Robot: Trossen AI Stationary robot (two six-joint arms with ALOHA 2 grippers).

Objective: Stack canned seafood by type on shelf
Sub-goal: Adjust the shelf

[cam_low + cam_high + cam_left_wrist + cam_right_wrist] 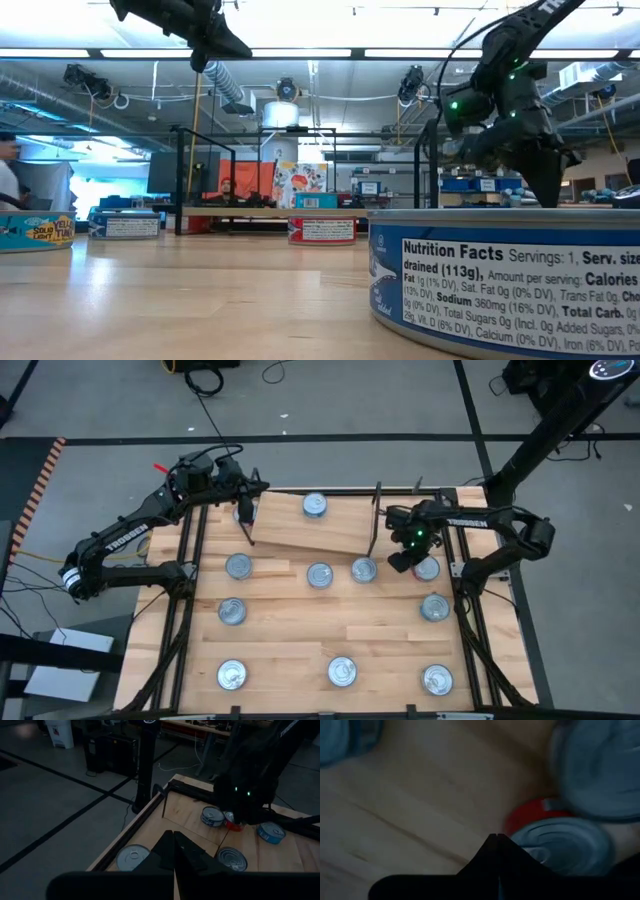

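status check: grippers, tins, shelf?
Left gripper shut, at shelf's end. Right gripper shut over red-sided tin. Light-wood shelf holds one tin.

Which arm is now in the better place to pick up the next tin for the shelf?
Probably the right. The right gripper, shut, hangs beside a red tin. The left gripper, shut, is at the shelf's far end, with a tin under it partly covered by the board.

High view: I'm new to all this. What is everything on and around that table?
Tins: about eleven, silver lids, one on the shelf board, the rest spread over the table.
Shelf: one, light-wood board with black wire ends, lying askew at the table's far side.
Table: one, light wood with black frame.
Left hand: one, dark, shut, at the shelf's left end.
Right hand: one, dark, shut, just right of the shelf, over a red-sided tin.
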